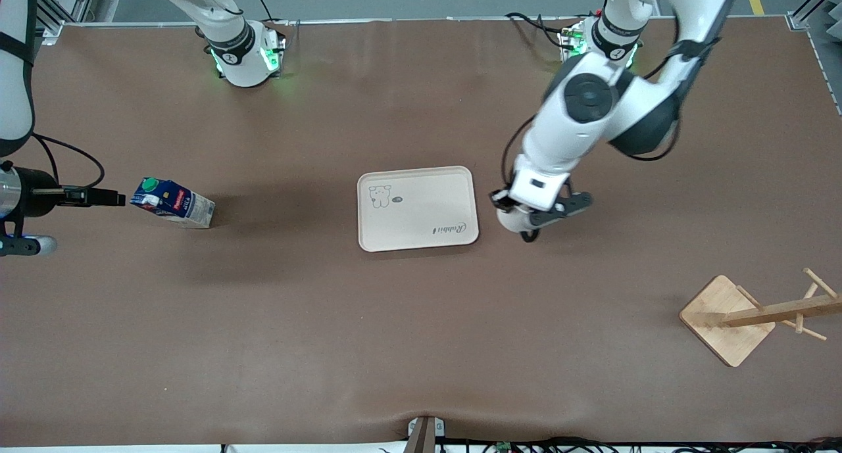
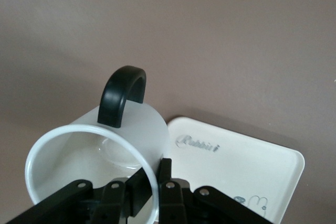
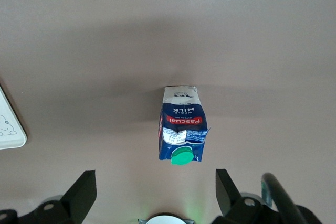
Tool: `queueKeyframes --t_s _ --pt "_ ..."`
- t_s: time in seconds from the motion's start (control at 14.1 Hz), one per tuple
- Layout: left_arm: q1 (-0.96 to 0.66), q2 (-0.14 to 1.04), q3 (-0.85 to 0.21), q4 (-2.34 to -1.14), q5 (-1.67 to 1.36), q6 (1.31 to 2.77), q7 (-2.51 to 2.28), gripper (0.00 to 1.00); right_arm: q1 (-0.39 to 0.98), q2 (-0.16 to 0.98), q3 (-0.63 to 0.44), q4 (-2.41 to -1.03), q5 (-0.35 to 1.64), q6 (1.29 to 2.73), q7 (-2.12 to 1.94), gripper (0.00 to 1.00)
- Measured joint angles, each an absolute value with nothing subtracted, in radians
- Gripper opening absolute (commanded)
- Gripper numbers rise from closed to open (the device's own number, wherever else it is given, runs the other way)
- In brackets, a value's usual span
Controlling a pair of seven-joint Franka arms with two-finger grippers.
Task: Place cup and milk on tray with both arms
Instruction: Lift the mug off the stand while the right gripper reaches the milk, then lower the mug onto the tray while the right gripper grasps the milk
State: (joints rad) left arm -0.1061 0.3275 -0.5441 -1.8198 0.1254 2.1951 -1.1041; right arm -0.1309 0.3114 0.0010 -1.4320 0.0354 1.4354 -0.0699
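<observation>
The white cup with its black handle hangs in my left gripper, which is shut on its rim, one finger inside and one outside. In the front view the left gripper holds the cup just off the cream tray's edge, toward the left arm's end. The tray also shows in the left wrist view. The milk carton stands on the table toward the right arm's end. My right gripper is open beside it, apart from it. The carton lies ahead of the open fingers.
A wooden rack with a square base stands upright near the left arm's end, nearer the front camera. A corner of the tray shows in the right wrist view. Brown table surface surrounds the tray.
</observation>
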Motion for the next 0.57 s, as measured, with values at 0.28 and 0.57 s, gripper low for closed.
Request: queueKeyframes --t_s 0.28,0.57 --pt "-0.254 0.492 -0.542 -1.711 0.225 2.196 -1.355 0.0 -0.129 0.311 0.002 -1.431 0.037 1.439 -0.07 1.0" --pt "-0.326 0.622 -0.54 -1.646 0.231 2.196 -1.424 0.0 -0.107 0.311 0.003 -1.43 0.037 1.439 -0.069 1.0"
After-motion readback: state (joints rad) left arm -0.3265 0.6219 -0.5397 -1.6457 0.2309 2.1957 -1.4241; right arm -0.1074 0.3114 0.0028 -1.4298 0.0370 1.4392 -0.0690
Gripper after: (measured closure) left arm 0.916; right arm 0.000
